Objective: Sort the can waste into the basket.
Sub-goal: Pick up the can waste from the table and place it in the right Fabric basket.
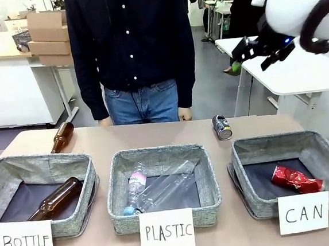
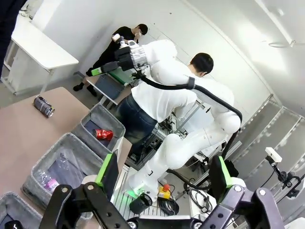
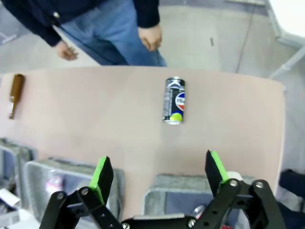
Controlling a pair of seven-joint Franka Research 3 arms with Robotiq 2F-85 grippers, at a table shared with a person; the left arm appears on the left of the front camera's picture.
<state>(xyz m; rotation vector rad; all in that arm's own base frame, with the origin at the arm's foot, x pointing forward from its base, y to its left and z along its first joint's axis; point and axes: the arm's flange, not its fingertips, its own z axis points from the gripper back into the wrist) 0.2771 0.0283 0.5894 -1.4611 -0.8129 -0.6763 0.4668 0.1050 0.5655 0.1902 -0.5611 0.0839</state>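
A black-and-silver can (image 1: 222, 127) lies on its side on the table behind the CAN basket (image 1: 273, 141). In the right wrist view this can (image 3: 174, 100) lies ahead of my open right gripper (image 3: 158, 171), which hangs high above the table with nothing between its fingers. A dented red can (image 1: 296, 179) rests inside the basket. From the front, the right gripper (image 1: 251, 55) hovers at the upper right. My left gripper (image 2: 164, 174) is open and empty, raised well off the table, looking at the right arm, the can (image 2: 44, 106) and the basket (image 2: 106, 118).
A person stands at the far edge, hands (image 1: 185, 114) at their sides. The BOTTLE basket (image 1: 38, 164) holds a brown bottle. The PLASTIC basket (image 1: 158, 153) holds clear bottles. Another brown bottle (image 1: 62, 136) lies on the table at the far left.
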